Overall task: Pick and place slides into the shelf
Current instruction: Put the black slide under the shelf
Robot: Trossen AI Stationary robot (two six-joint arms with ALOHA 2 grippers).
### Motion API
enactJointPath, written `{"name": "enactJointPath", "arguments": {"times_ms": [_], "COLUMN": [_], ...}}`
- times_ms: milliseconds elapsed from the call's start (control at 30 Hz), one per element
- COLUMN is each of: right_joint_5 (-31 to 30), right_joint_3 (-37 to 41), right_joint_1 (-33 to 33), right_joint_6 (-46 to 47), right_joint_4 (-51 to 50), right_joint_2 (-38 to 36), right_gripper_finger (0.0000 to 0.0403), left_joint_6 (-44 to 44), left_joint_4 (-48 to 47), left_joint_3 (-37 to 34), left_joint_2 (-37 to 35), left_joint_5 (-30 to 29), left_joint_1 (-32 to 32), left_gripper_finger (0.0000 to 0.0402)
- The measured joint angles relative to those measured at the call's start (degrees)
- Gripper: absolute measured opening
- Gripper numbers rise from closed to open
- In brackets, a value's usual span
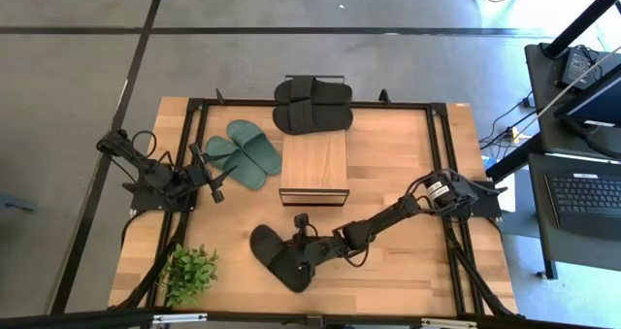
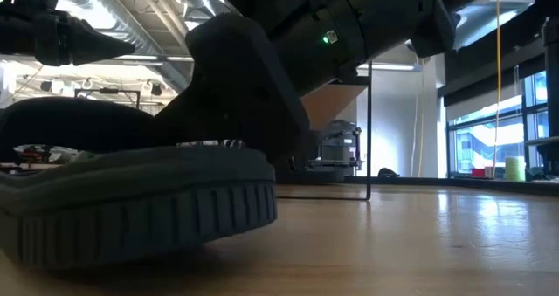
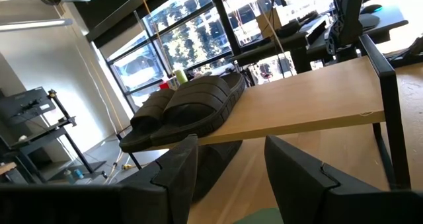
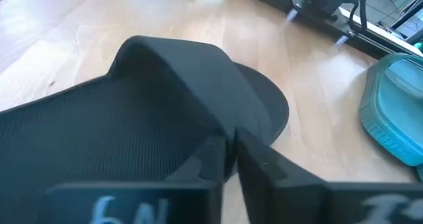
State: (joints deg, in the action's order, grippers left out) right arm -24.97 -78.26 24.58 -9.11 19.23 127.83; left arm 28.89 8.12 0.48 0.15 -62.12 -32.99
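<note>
Wooden table (image 1: 408, 164) — bearing shelf (image 1: 314, 164), green slides (image 1: 243, 152), black slide (image 1: 277, 256), plant (image 1: 189, 271).

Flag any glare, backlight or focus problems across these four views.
High view: even light, sun glare at the floor's top right. Low view: black slide fills the foreground, dark against bright windows. Left wrist view: blown-out windows behind the shelf. Right wrist view: right gripper close and soft, pinching the strap.

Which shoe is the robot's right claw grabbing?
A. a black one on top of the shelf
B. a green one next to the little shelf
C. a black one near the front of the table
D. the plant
C: the right claw is pinched on the strap of a black slide near the table's front edge.
</note>
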Motion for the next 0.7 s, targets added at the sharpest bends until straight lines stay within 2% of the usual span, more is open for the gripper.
{"name": "enactJointPath", "arguments": {"times_ms": [167,300,600,700], "right_joint_5": [-0.7,-0.6,-1.4,-6.9], "right_joint_3": [0.0,0.2,0.1,0.0], "right_joint_1": [0.3,1.3,4.8,6.4], "right_joint_6": [1.3,1.0,-0.4,0.0], "right_joint_4": [-0.1,-1.2,-10.9,-16.4], "right_joint_2": [-0.2,-3.2,-19.1,-25.4], "right_gripper_finger": [0.0014,0.001,0.001,0.001], "left_joint_6": [0.0,0.0,0.0,0.0], "left_joint_4": [0.0,0.0,0.0,0.0], "left_joint_3": [0.0,0.0,0.0,0.0], "left_joint_2": [0.0,0.0,0.0,0.0], "left_joint_5": [0.0,0.0,0.0,0.0], "left_joint_1": [0.0,0.0,0.0,0.0], "left_gripper_finger": [0.0168,0.0168,0.0168,0.0168]}}
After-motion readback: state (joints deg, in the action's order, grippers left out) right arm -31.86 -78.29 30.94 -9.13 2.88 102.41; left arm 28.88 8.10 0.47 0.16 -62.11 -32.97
